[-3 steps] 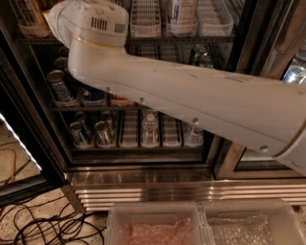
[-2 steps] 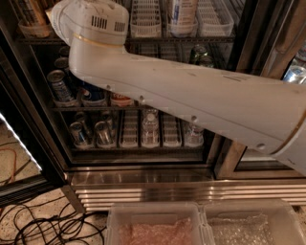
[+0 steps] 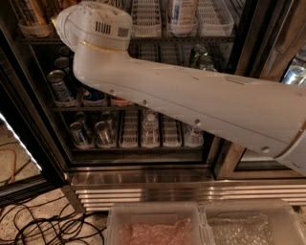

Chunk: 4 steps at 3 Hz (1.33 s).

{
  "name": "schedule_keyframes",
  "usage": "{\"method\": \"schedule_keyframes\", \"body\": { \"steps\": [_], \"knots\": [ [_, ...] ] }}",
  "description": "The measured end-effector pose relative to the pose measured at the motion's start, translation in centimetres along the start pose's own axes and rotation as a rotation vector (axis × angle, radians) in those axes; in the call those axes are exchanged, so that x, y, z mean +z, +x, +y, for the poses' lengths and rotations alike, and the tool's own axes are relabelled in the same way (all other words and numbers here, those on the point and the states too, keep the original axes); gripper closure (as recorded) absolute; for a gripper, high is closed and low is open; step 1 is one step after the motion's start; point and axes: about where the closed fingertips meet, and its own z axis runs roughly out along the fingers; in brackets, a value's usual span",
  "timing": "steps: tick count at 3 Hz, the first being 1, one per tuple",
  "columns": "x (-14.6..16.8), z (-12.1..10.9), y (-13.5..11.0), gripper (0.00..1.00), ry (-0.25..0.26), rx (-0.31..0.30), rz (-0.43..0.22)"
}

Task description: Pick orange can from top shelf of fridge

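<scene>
The fridge (image 3: 158, 189) stands open in front of me, with black frames and a ribbed steel base. Its top shelf (image 3: 143, 21) carries white lattice can lanes along the frame's top edge. The orange can (image 3: 29, 14), orange-gold with dark streaks, stands in a clear cup at the far left of that shelf. A white can (image 3: 181, 12) stands further right on it. My white arm (image 3: 191, 100) crosses the view from lower right to upper left, and its round joint (image 3: 93, 24) sits just right of the orange can. The gripper is out of view.
Silver cans (image 3: 60, 86) stand on the middle shelf and clear bottles (image 3: 149, 127) and cans on the lower one. Green-topped cans (image 3: 198, 52) sit behind the arm. Black cables (image 3: 48, 225) lie on the floor at left. Two clear plastic bins (image 3: 158, 225) stand below the fridge.
</scene>
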Motion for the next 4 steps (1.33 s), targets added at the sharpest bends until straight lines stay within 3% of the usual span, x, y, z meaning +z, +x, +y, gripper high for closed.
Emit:
{"method": "schedule_keyframes", "body": {
  "steps": [1,4],
  "knots": [
    [0.7,-0.4,0.7,0.3,0.001,-0.008,0.011],
    [3.3,-1.7,-1.3,0.33,0.023,-0.048,-0.032]
  ]
}}
